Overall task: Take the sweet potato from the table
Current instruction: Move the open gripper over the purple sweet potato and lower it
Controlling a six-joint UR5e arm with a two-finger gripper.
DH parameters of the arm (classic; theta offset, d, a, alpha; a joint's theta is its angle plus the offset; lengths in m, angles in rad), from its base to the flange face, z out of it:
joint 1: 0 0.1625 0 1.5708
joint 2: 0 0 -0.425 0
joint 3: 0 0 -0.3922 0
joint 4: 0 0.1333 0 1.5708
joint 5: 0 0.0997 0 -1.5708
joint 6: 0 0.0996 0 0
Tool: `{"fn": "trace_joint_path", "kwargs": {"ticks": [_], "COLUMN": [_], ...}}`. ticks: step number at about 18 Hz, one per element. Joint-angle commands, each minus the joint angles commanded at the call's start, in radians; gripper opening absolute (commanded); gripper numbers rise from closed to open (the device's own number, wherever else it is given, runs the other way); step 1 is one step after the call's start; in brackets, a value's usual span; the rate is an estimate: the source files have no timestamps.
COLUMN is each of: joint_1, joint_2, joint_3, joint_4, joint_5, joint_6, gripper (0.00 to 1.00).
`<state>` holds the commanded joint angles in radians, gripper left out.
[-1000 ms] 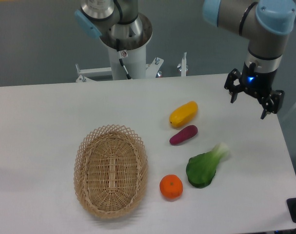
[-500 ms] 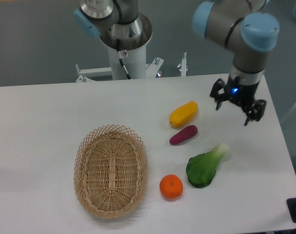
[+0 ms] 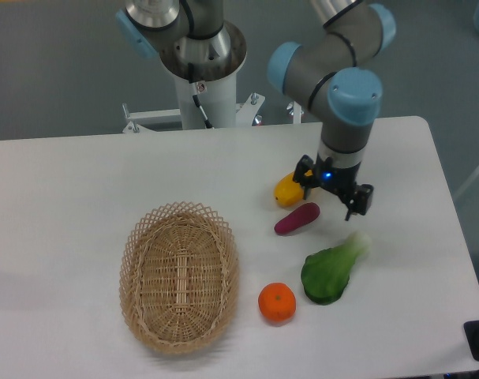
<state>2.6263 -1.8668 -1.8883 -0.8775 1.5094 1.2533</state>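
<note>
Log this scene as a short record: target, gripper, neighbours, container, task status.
target: sweet potato, lying on the table, untouched
gripper: gripper open, empty, just up and right of the sweet potato, partly covering the yellow fruit
neighbours: yellow fruit just above the target; bok choy lower right; orange below
container: wicker basket, empty, to the left
task status: not yet grasped

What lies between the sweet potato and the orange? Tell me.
Only bare white table shows between the sweet potato and the orange in the fixed camera view.
</note>
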Motion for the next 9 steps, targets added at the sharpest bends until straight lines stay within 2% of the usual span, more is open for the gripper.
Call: {"fn": "trace_joint_path", "kwargs": {"ticks": [4, 9], "joint_1": [-0.026, -0.039], "joint_2": [-0.023, -0.040], "joint_3": [-0.038, -0.048], "joint_4": [0.054, 0.054], "joint_5": [0.031, 0.049], "joint_6": [0.002, 0.006], "gripper": [1.00, 1.00]}}
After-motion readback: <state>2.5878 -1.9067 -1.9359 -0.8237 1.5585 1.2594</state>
